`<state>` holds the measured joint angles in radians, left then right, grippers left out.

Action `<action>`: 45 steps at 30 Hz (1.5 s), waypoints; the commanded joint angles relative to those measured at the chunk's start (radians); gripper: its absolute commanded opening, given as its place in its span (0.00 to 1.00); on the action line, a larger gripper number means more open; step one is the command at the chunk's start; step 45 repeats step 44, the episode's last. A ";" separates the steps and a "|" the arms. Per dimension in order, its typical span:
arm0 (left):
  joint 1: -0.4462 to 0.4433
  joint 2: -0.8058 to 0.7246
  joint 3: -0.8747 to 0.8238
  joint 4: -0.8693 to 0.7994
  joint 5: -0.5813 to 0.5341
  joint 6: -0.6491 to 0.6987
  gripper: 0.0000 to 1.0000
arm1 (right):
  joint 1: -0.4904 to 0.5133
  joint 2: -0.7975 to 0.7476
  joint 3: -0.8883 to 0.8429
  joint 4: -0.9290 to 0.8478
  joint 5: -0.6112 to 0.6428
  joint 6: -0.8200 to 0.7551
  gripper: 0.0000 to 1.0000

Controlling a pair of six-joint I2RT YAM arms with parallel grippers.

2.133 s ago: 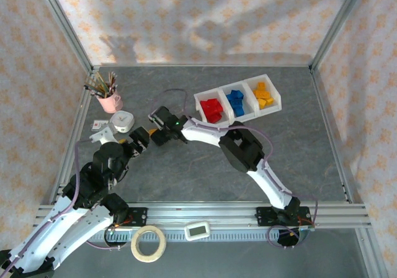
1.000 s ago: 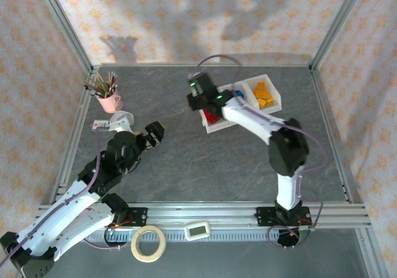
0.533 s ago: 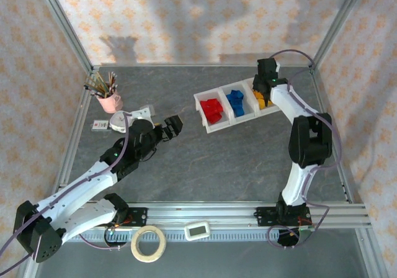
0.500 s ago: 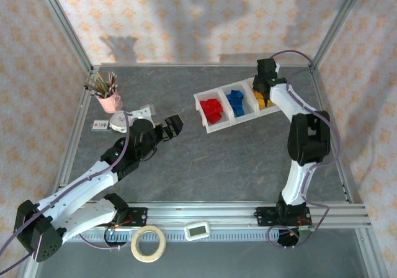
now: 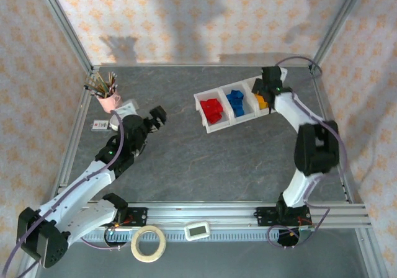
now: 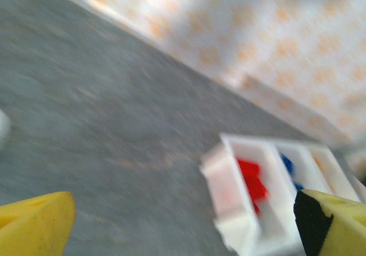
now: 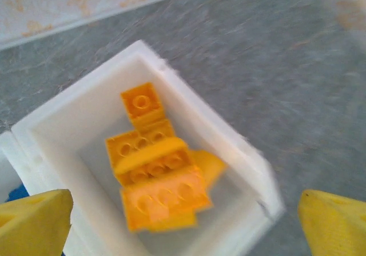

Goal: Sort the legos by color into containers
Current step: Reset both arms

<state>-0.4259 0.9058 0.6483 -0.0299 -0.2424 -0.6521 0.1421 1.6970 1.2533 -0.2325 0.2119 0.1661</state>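
Note:
The three joined white bins (image 5: 218, 125) stand at the back right of the table. Red legos (image 5: 211, 110) fill the left bin, blue legos (image 5: 235, 102) the middle one, and yellow-orange legos (image 5: 263, 101) the right one. My right gripper (image 5: 267, 90) hovers over the right bin, open and holding nothing. The right wrist view looks down at the yellow-orange legos (image 7: 157, 173) lying in their bin (image 7: 229, 139), between my open right gripper (image 7: 183, 227). My left gripper (image 5: 157, 116) is over bare table left of the bins, open (image 6: 183, 227) and empty. In its blurred view are the bins (image 6: 234, 222) and red legos (image 6: 251, 179).
A pink cup of pencils (image 5: 110, 98) stands at the back left, with a white object (image 5: 126, 109) and a small card (image 5: 99, 125) beside it, close behind my left arm. A tape roll (image 5: 147, 243) and a timer (image 5: 198, 230) lie on the front rail.
My right arm swung from the table's left, where it met the left gripper, across to the yellow bin. My left gripper drew back toward the pink cup.

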 commanded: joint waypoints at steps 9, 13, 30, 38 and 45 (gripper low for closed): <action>0.279 0.014 -0.421 0.637 -0.302 0.486 0.99 | -0.024 -0.360 -0.820 0.858 0.287 -0.115 1.00; 0.321 0.151 -0.521 0.939 -0.189 0.566 0.99 | -0.039 -0.311 -0.906 1.062 0.159 -0.138 1.00; 0.389 0.641 -0.482 1.484 0.108 0.656 1.00 | -0.099 -0.180 -1.022 1.463 -0.172 -0.200 1.00; 0.412 0.626 -0.445 1.367 0.062 0.602 1.00 | -0.099 -0.177 -1.015 1.456 -0.177 -0.200 1.00; 0.411 0.631 -0.441 1.367 0.095 0.620 1.00 | -0.104 -0.181 -1.021 1.460 -0.190 -0.201 1.00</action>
